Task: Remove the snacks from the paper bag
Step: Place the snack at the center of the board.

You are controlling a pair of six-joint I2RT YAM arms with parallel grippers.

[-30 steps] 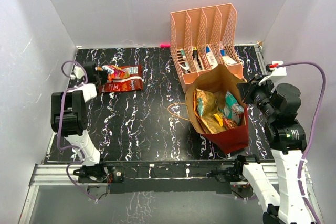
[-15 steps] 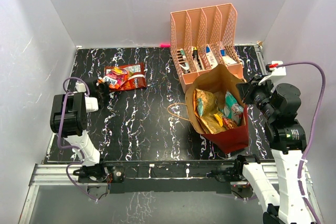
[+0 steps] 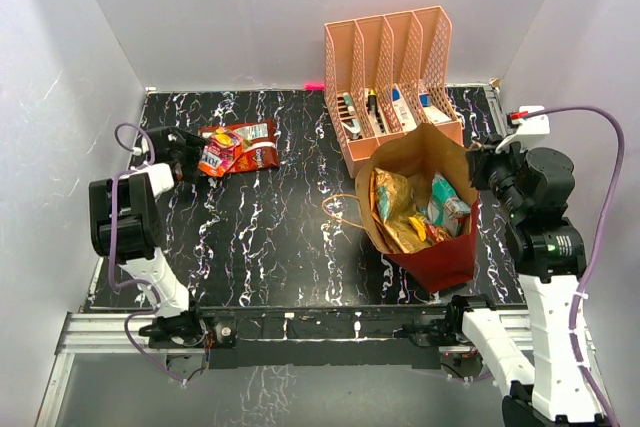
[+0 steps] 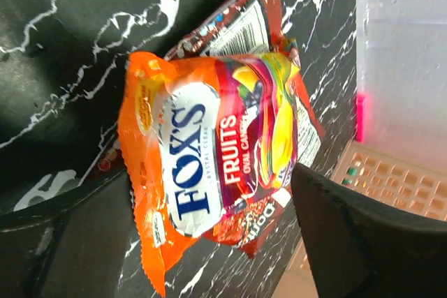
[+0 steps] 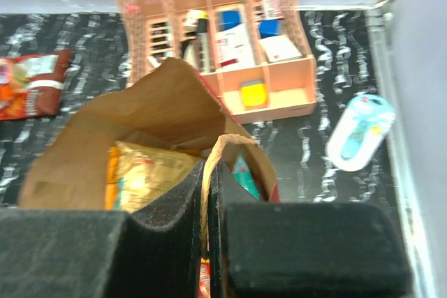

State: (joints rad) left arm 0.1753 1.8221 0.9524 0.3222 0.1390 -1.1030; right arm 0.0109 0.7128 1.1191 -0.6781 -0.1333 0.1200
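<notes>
– While the left gripper (image 4: 188,193) hangs over there on the left, how much of the job would you call done?

– Two packets are out, by my count. Its jaws stand wide apart with the orange fruit-candy packet (image 4: 209,165) lying between them, not pinched. That one rests partly on a red-brown packet (image 3: 255,144), flat on the black marbled table (image 3: 280,237).

– And the rest?

– Further right, the paper bag (image 3: 440,257) stands open and leaning. I can make out a gold packet (image 3: 400,227) and a teal-green packet (image 3: 445,205) down inside, with more tucked around them. How many, I cannot tell. So I would say well under half is finished.

– What is holding the bag?

– The right gripper (image 5: 209,172), at the bag's right rim. Its fingers are pressed together on the twine handle (image 5: 227,141), which I take to be keeping the mouth open.

– Anything in the way?

– The peach organizer (image 3: 390,67) sits just behind the bag, nearly touching its back wall, so there is little room on that side. The bag's tall walls make it a deep reach. A small light-blue tag (image 5: 360,130) lies at the far right edge, apart from everything.
</notes>
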